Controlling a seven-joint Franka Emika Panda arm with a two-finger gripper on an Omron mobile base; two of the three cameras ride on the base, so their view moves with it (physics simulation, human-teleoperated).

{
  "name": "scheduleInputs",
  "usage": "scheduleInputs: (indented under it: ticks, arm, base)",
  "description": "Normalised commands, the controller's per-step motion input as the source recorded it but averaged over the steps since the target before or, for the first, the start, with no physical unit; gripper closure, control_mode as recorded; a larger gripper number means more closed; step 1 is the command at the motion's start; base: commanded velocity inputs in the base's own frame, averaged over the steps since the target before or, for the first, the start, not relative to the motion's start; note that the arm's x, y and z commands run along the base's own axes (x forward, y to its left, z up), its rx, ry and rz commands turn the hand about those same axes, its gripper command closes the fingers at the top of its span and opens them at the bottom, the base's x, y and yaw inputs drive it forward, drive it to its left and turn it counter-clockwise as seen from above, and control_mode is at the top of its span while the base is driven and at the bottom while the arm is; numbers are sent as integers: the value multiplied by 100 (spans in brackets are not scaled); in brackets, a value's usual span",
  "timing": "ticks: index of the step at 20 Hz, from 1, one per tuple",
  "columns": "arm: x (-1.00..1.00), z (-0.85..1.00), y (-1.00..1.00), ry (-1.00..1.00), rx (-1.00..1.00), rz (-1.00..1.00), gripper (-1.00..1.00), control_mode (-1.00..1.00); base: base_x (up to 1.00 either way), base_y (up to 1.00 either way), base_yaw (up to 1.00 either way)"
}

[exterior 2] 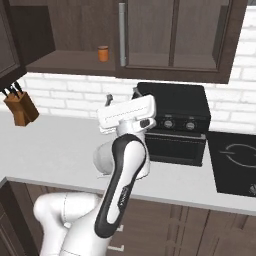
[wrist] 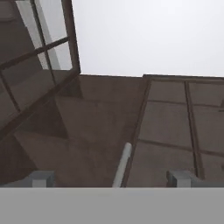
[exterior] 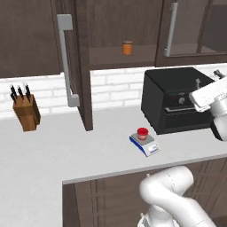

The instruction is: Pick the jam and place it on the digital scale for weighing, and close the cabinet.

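I see jam [exterior: 142,133] sitting on scale [exterior: 145,143], on counter [exterior: 66,146] before oven [exterior: 177,99]. Cabinet [exterior: 75,66] left door swung out, open. My gripper [wrist: 111,177] raised near cabinet, fingers [wrist: 180,177] spread wide, nothing between. Orange jar [exterior: 127,47] on shelf.

A kitchen: counter [exterior: 66,150], black oven [exterior: 177,99], knife block [exterior: 26,113], brick backsplash [exterior: 115,86].

Counter [exterior: 66,150] pale grey: knife block [exterior: 26,113] at left rear, black oven [exterior: 177,99] at right, scale [exterior: 145,144] just before oven. Shelf [exterior: 115,57] in cabinet: orange jar [exterior: 127,47].
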Motion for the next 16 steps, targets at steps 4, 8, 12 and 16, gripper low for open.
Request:
scheduleInputs:
  ticks: [4, 8, 12, 16]
  arm:
    - [-4, 0, 70, -9, 2, 0, -100, -100]
    - [-2, -13, 70, -8, 6, 0, -100, -100]
    - [-14, -35, 93, -10, 10, 0, -100, -100]
    - [-37, -22, 95, -13, 5, 0, -100, -100]
  base:
    - [0, 0, 0]
    - [0, 0, 0]
    - [0, 0, 0]
    - [0, 0, 0]
